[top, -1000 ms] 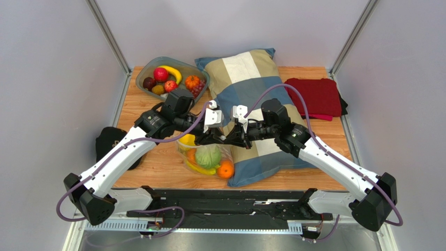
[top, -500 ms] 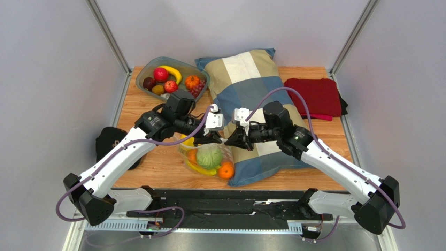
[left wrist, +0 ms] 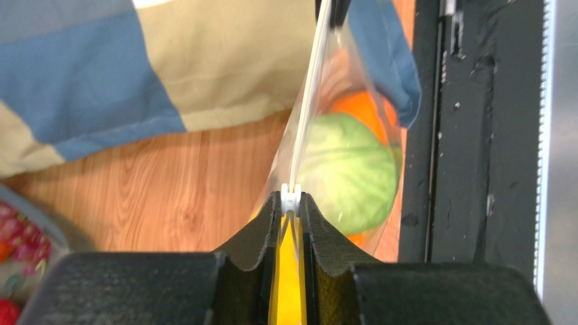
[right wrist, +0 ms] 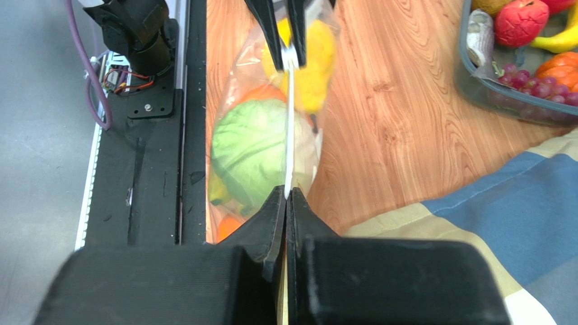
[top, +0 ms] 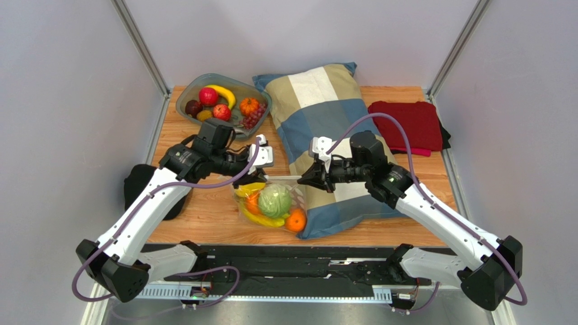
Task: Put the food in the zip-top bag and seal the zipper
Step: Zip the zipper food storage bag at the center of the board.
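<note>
Between left fingers (left wrist: 256,238) and right fingers (right wrist: 268,223) — taut zipper (left wrist: 307,101) of zip-top bag (right wrist: 237,81).

Pillow (top: 319,101) tight against zip-top bag (top: 271,203)

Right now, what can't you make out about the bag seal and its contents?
- zipper: edge-on in both wrist views and too small from the top, so sealed or not is unclear.
- What lies behind the green cabbage: hidden by it in both wrist views.
- grey bowl: cut off by the right wrist frame's top and right edges.
</note>
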Robot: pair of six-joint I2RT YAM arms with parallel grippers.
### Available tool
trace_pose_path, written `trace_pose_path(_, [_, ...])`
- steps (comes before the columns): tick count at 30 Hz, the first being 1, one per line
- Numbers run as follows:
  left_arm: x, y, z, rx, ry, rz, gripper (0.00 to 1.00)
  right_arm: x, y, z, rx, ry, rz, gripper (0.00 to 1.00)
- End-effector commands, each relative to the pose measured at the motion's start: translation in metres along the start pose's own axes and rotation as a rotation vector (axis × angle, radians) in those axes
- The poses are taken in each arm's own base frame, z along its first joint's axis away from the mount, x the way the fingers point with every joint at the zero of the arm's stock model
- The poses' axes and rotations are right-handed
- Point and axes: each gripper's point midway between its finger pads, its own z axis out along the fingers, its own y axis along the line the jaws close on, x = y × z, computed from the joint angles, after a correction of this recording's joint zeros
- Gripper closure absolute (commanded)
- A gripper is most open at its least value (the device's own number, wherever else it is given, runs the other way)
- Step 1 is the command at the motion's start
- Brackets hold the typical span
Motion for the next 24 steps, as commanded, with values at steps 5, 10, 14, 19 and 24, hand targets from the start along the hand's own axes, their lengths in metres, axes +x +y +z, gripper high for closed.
trace_pose_path(5, [0.043, -0.004, -0.043, -0.098, 0.142, 0.004, 0.83, -0.013, -0.022, -0.020, 0.109, -0.048, -0.054, 1.00])
trace_pose_path(10, [0.061, -0.004, -0.059, -0.146, 0.191, -0.004, 0.84, -0.011, -0.029, -0.026, 0.137, -0.043, -0.046, 1.00])
trace_pose_path(14, [0.071, -0.004, -0.074, -0.174, 0.224, -0.020, 0.84, -0.008, -0.030, -0.029, 0.146, -0.038, -0.042, 1.00])
trace_pose_path(19, [0.085, -0.003, -0.091, -0.222, 0.279, -0.021, 0.85, -0.002, -0.031, -0.029, 0.145, -0.028, -0.032, 1.00])
trace_pose_path(24, [0.100, 0.000, -0.108, -0.283, 0.329, -0.039, 0.87, -0.001, -0.032, -0.028, 0.146, -0.026, -0.029, 1.00])
